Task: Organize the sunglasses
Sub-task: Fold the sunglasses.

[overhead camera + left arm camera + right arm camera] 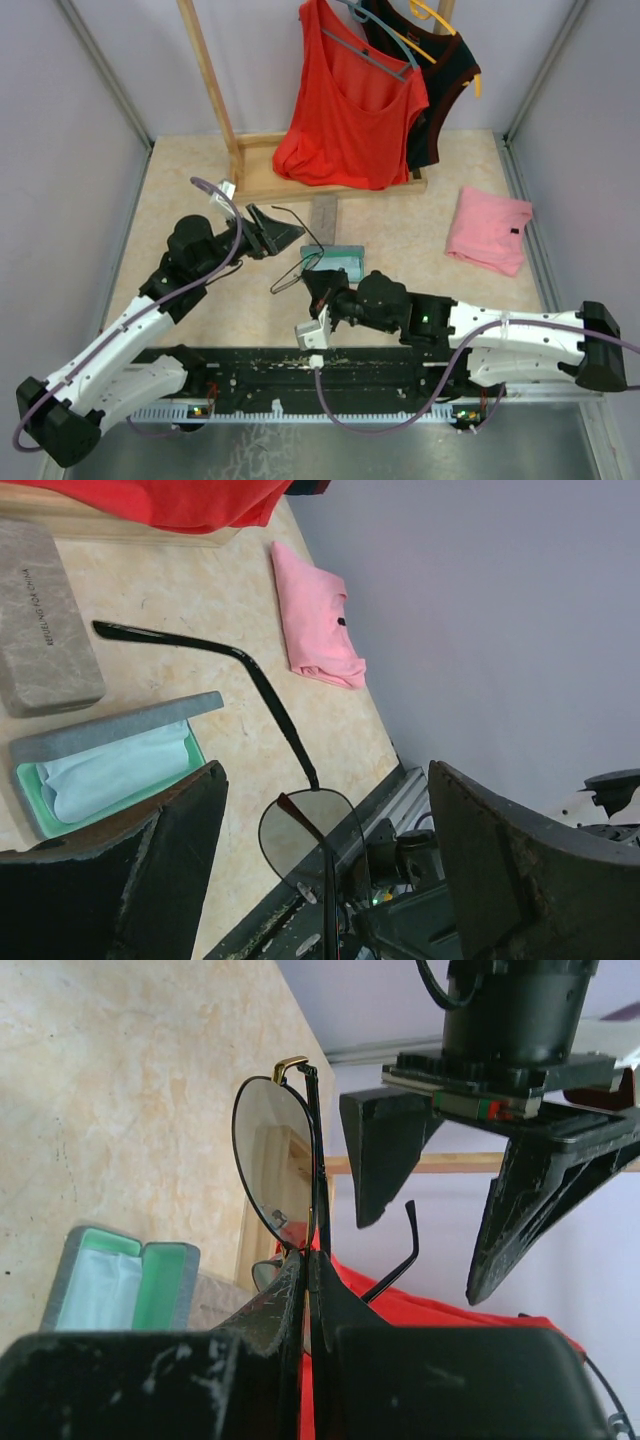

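Observation:
One pair of sunglasses point(303, 262) is held above the table between the two arms. My right gripper point(308, 1265) is shut on its thin dark frame beside a lens point(268, 1165). In the top view that gripper point(320, 286) points up and to the left. My left gripper point(278, 228) stands open just left of the glasses. In the left wrist view a lens point(300, 832) hangs between its wide-apart fingers point(175, 870) without touching them, and one long arm of the glasses point(255, 675) stretches away over the table. The second lens is mostly hidden behind my right fingers.
An open grey case point(336, 262) with a green lining holds a light blue cloth point(115, 770). A shut grey case point(45, 620) lies behind it. A folded pink garment point(488, 230) lies at the right. A wooden rack point(250, 170) carries red and black tops at the back.

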### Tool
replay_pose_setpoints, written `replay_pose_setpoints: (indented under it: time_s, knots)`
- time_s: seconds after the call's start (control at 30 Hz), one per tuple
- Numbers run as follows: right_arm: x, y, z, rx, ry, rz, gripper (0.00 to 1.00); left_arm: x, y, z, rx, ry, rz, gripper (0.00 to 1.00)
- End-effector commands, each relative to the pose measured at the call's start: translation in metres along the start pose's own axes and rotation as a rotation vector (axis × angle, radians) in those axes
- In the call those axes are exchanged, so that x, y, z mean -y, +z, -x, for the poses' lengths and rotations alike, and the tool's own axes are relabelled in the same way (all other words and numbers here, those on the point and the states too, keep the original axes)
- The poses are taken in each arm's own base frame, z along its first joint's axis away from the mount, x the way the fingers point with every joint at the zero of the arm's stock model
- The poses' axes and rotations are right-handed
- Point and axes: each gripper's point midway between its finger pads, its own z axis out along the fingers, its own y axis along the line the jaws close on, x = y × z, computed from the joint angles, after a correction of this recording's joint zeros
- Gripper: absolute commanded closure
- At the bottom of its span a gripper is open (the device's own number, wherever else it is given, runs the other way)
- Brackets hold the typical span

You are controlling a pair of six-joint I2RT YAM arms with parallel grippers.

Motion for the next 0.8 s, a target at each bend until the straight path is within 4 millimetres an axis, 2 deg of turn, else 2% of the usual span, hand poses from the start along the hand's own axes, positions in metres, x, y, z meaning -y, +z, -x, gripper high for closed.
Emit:
replay_pose_setpoints:
  time_s: [0.0, 0.23, 0.4, 0.67, 0.77]
  knots:
    - [0.044, -0.001, 0.019, 0.028, -0.047, -0.121, 1.00, 0.020, 0.005, 0.005, 0.010, -0.005, -0.101, 0.16]
    - [0.051, 0.003, 0.031, 0.037, -0.077, -0.141, 1.00, 0.011, 0.017, -0.001, -0.022, 0.002, -0.081, 0.26]
    - [0.052, 0.007, 0.040, 0.052, -0.087, -0.138, 1.00, 0.009, 0.022, -0.004, -0.022, -0.012, -0.092, 0.38]
    - [0.048, 0.010, 0.048, 0.064, -0.095, -0.117, 1.00, 0.008, 0.024, -0.001, -0.001, -0.006, -0.094, 0.65]
    - [0.046, 0.011, 0.047, 0.058, -0.095, -0.107, 1.00, 0.008, 0.024, 0.000, 0.000, -0.001, -0.093, 0.79]
